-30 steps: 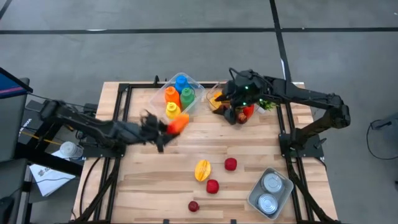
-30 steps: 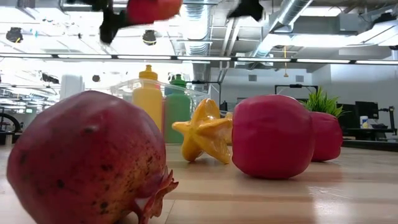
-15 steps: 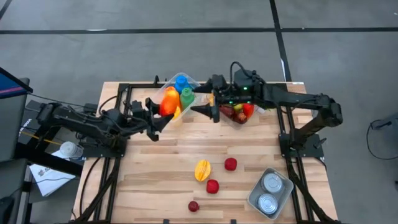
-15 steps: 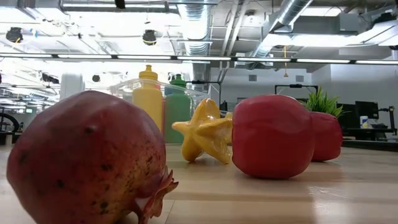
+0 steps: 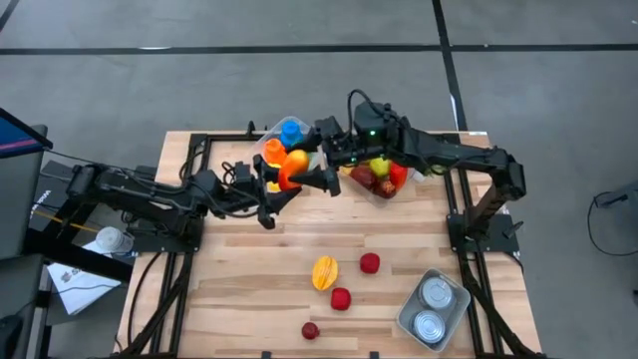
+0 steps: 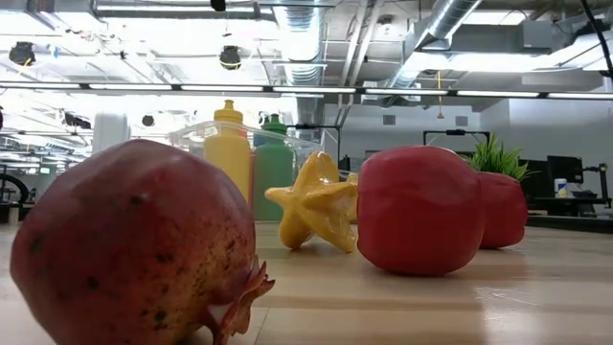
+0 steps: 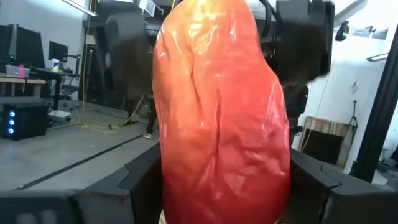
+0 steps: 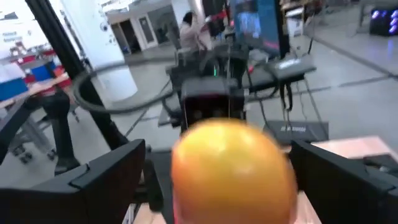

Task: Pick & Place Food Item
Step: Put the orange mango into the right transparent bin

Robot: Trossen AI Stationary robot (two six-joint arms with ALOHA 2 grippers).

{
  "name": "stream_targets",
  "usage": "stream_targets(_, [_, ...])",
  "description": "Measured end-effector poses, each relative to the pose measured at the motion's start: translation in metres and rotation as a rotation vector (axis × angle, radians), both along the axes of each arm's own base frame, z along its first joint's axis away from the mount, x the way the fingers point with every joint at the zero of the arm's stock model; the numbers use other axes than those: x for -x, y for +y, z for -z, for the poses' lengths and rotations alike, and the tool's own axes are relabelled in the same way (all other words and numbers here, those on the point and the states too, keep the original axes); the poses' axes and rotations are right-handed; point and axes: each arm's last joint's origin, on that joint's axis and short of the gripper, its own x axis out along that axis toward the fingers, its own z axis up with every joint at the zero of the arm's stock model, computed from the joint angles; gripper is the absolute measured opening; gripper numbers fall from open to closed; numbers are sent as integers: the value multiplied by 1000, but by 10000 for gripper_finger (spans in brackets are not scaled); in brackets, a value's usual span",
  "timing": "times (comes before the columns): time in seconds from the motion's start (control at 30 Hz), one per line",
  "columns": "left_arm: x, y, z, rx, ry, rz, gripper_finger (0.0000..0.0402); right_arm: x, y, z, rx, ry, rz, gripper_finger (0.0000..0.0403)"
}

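An orange-red, mango-like fruit is in the air near the far middle of the table, held by my left gripper, which is shut on it. The fruit fills the left wrist view. My right gripper reaches in from the table's right. It is open, with one finger on each side of the fruit's yellow-orange end and a gap on both sides. The left gripper shows behind the fruit in the right wrist view. My left gripper pinches the fruit between its two fingers, at the fruit's lower part. The fingers come roughly level from the table's left. The fruit is lifted clear of the table and sticks out past the fingertips toward the right gripper.
At the far edge stand a clear bin of coloured bottles and a bin of fruit. On the near half lie a yellow starfruit, two red fruits, a pomegranate and a tray of cans.
My left gripper has carried the fruit up and toward the table's far edge, then a little to the right; the fruit has left the top of the low view. My right gripper has moved left from above the fruit bin until its fingers stand around the fruit.
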Motion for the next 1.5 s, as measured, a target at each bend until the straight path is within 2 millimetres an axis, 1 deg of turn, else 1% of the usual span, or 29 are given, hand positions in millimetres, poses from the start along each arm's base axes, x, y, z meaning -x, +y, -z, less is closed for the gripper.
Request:
stream_targets(0.07, [0, 0, 0, 0, -2, 0, 232, 2, 1, -4, 3, -14, 16, 388])
stream_targets(0.13, [0, 0, -1, 1, -5, 1, 232, 3, 1, -4, 4, -7, 33, 374])
stream_targets(0.27, [1, 0, -2, 2, -26, 4, 232, 7, 2, -7, 4, -11, 32, 317])
stream_targets(0.33, [1, -1, -3, 2, -37, 10, 232, 7, 2, -5, 1, 10, 28, 287])
stream_targets(0.6, [1, -1, -4, -1, -43, 23, 232, 6, 5, -5, 7, 9, 18, 203])
stream_targets(0.87, [1, -1, -4, 0, -42, 21, 233, 7, 4, -5, 8, 10, 19, 202])
stream_targets(1.03, [1, -1, -2, 3, -26, 23, 254, 6, 3, -4, 11, 13, 43, 202])
stream_targets(1.17, [0, -1, 0, 35, -12, 35, 279, 11, -1, -8, 15, -1, 61, 202])
stream_targets(1.27, [-1, -1, 3, 36, 27, 35, 292, 18, -6, -13, 16, -1, 78, 202])
stream_targets(1.5, [-1, -1, 5, 38, 43, 37, 301, 32, -17, -24, 22, -21, 150, 202])
